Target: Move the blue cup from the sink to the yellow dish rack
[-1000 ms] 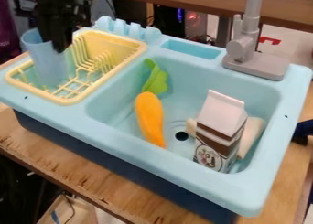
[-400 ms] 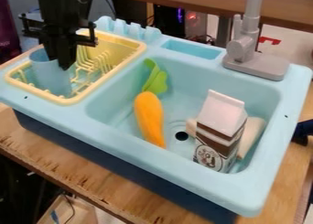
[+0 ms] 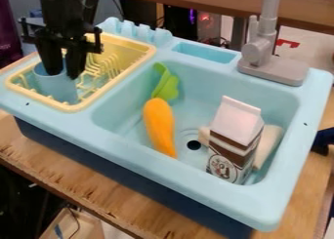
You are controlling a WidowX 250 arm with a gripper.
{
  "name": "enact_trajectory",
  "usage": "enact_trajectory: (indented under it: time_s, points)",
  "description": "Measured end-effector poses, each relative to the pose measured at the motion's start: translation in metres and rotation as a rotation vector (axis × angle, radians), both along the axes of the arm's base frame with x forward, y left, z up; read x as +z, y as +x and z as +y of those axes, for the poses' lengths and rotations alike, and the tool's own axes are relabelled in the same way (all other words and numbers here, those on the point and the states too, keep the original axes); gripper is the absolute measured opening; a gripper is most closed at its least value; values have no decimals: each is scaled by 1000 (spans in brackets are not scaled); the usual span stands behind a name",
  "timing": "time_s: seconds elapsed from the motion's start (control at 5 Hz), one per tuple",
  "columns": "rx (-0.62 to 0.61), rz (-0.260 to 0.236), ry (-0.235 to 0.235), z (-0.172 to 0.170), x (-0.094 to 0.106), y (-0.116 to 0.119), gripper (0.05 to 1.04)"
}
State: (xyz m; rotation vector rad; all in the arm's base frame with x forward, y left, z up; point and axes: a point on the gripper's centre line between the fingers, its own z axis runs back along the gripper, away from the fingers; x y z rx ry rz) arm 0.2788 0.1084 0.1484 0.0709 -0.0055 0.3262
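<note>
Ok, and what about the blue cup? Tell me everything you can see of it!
The cup is light blue and plain, and looks like plastic. It has a round, open top and smooth sides, with no handle that I can see. It is roughly upright in the yellow dish rack. The black tool is at its top, fingers apart, hiding part of the rim. I can't tell whether they touch it, or whether anything is inside.
</note>
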Motion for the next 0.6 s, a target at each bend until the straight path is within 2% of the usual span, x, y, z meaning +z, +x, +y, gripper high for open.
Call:
enact_trajectory:
  time_s: [0.2, 0.4, 0.6]
  points:
    - [4, -37, 11, -9, 17, 10, 882]
    - [-53, -100, 49, -31, 52, 13, 1009]
    - [-152, -120, 58, -63, 75, 6, 1005]
